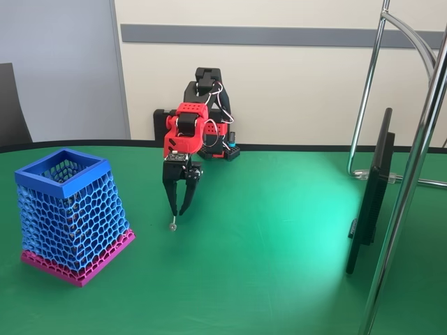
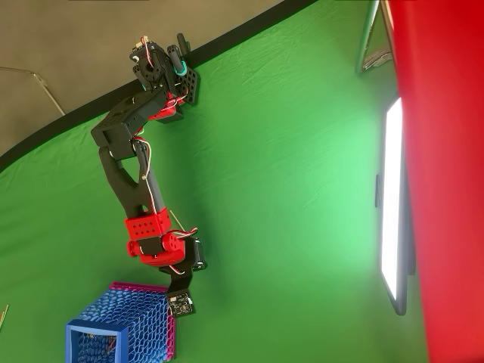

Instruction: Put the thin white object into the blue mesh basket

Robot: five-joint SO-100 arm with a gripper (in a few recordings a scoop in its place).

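Note:
The thin white object [image 1: 172,220] hangs upright from my gripper [image 1: 178,213], its small grey disc at the bottom just above the green table. My gripper points down at a slight tilt with its black fingers drawn nearly together at the tips, shut on the stick's upper end. The blue mesh basket [image 1: 73,220] with its magenta base stands on the table to the left of the gripper, a short gap away. In the overhead view the gripper [image 2: 181,304] sits right beside the basket [image 2: 125,333], and the stick is visible below the fingertips.
A dark monitor [image 1: 370,202] stands edge-on at the right, with shiny metal stand poles [image 1: 412,174] around it. The arm's base [image 1: 209,136] is clamped at the table's far edge. Open green table lies in front of and right of the gripper.

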